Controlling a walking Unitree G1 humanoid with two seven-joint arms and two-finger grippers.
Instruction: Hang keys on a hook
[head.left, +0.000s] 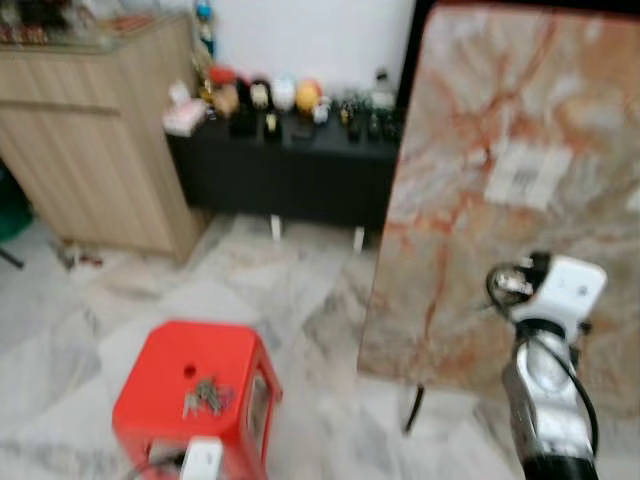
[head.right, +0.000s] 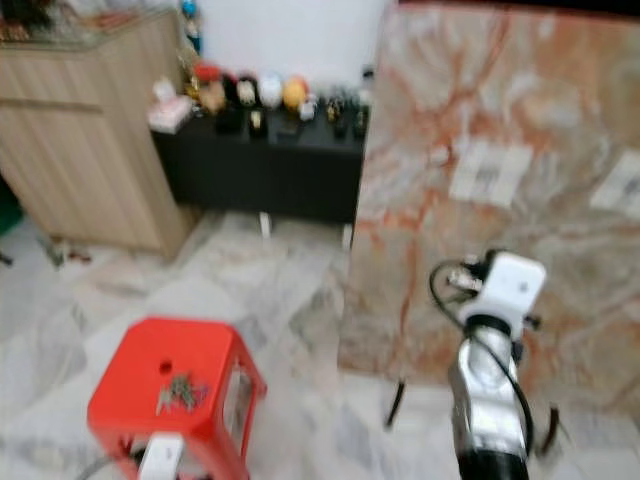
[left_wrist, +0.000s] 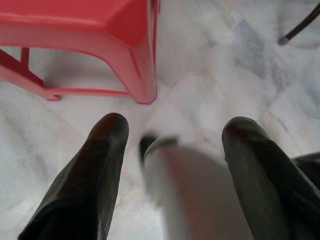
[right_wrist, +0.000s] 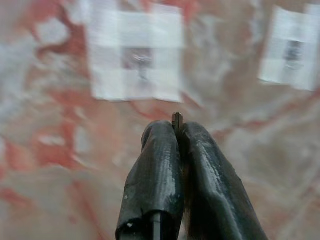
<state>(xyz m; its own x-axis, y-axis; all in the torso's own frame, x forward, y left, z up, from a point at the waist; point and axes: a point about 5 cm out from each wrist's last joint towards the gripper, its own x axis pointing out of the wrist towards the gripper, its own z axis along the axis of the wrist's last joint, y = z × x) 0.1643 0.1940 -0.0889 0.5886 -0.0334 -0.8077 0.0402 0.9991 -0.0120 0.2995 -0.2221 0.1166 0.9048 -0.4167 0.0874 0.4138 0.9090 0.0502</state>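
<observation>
A bunch of keys lies on top of a red plastic stool. My right arm is raised before a tall marble-patterned board. On the board are two white pads, each with a small hook. My right gripper is shut, and a thin metal piece sticks out between its fingertips, a short way below the nearer hook. My left gripper hangs open low over the floor beside the stool's leg, holding nothing.
A black low cabinet with several small ornaments stands at the back wall. A wooden cabinet is at the left. The board rests on thin black legs. Marble floor spreads between stool and board.
</observation>
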